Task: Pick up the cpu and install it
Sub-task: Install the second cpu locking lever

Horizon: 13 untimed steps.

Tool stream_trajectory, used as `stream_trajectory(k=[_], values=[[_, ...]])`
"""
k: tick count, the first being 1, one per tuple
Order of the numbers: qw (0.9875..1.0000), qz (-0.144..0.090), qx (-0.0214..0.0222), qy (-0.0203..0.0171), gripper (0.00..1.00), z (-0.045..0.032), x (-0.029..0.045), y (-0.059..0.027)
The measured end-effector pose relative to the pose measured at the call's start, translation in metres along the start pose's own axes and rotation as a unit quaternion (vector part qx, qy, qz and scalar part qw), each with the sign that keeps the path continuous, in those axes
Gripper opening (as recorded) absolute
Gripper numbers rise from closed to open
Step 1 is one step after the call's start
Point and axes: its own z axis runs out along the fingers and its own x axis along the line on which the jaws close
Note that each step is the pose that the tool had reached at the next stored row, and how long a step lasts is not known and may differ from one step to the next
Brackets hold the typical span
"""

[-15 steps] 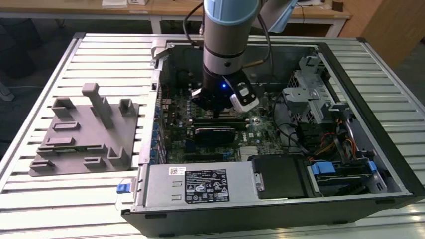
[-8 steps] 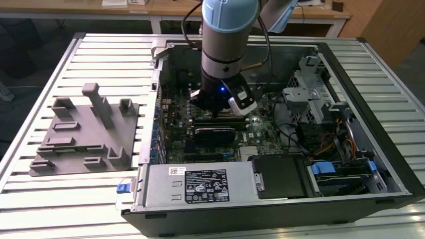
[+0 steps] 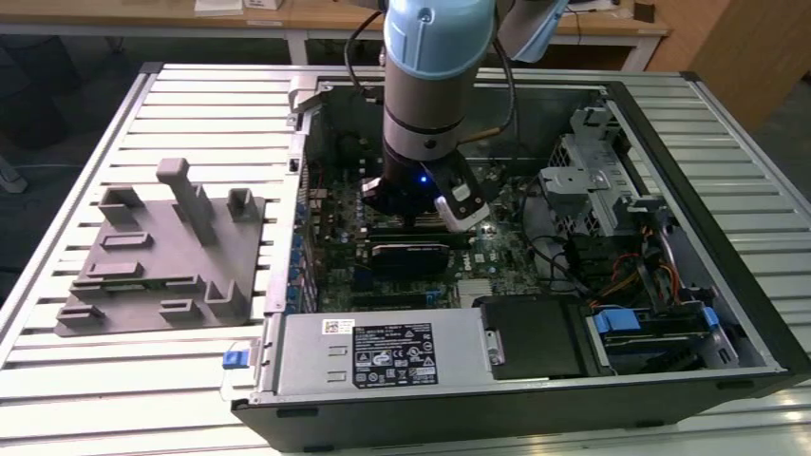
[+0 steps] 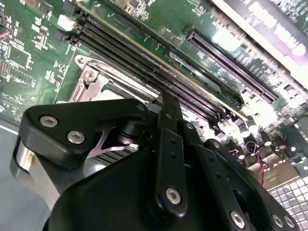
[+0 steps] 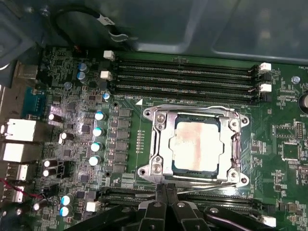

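While the pale blue and black robot arm (image 3: 431, 95) reaches down into the open black computer case (image 3: 709, 313), its black gripper (image 5: 163, 192) is clenched on nothing, fingertips together at the six o'clock edge of the silvery metal socket frame (image 5: 159, 144), where the square silvery-grey cpu (image 5: 196, 146) lies seated, below four long black RAM slots (image 5: 185, 77).

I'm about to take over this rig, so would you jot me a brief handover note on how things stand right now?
Claw: low inside the open computer case, at the edge of the socket frame; fingers together, nothing seen between them.
CPU: lying flat inside the socket on the motherboard, beside the RAM slots.
Done: chip appears placed.
Left: whether the frame is latched cannot be told; check seating.
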Motion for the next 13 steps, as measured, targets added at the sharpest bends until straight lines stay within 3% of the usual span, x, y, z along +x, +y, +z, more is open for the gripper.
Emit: stream_trajectory(k=[4,13], values=[[1.0000,0.000,-0.0059,-0.0003,0.11,0.0011,0.0015,-0.0023],[0.9996,0.000,-0.0284,-0.0017,0.11,0.0083,0.0055,-0.0046]])
